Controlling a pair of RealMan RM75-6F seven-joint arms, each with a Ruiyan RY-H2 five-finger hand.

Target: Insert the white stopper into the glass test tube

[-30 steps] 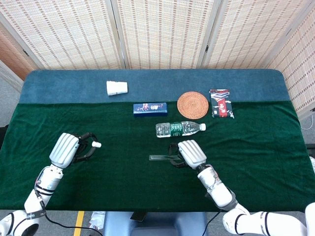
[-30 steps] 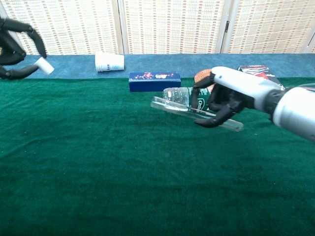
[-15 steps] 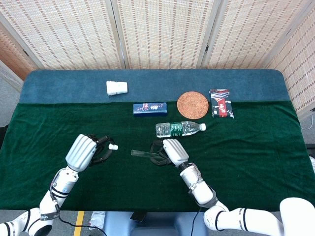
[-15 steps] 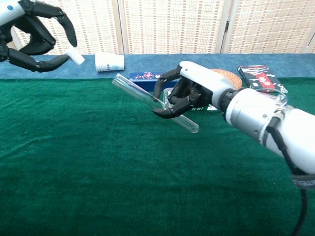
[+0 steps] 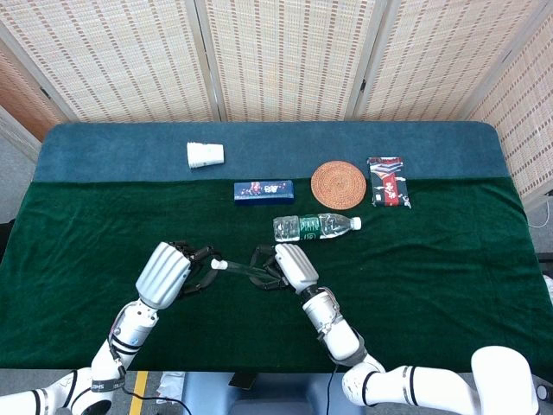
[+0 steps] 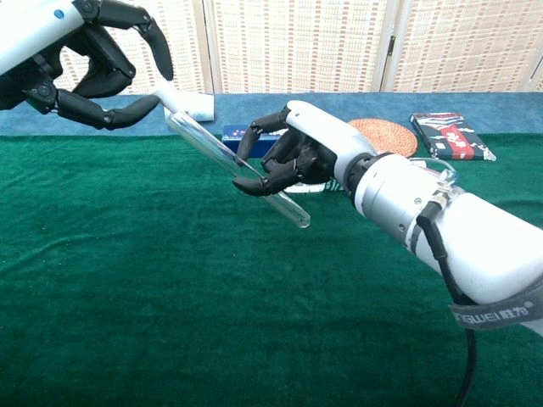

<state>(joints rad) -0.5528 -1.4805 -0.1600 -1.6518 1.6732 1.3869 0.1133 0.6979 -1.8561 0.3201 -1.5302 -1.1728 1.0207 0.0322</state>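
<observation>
We see the right hand (image 6: 301, 157) grasping the glass test tube (image 6: 233, 168), tilted above the green cloth (image 6: 170, 288), while the left hand (image 6: 93, 59) pinches the white stopper (image 6: 166, 95) at the tube's upper mouth.

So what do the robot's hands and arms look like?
Each hand, left hand and right hand, has a smooth silvery-white shell on its back and black jointed fingers. The arms are white and rounded. The right arm has a black cable along it and a grey band with lettering near the bottom.
</observation>
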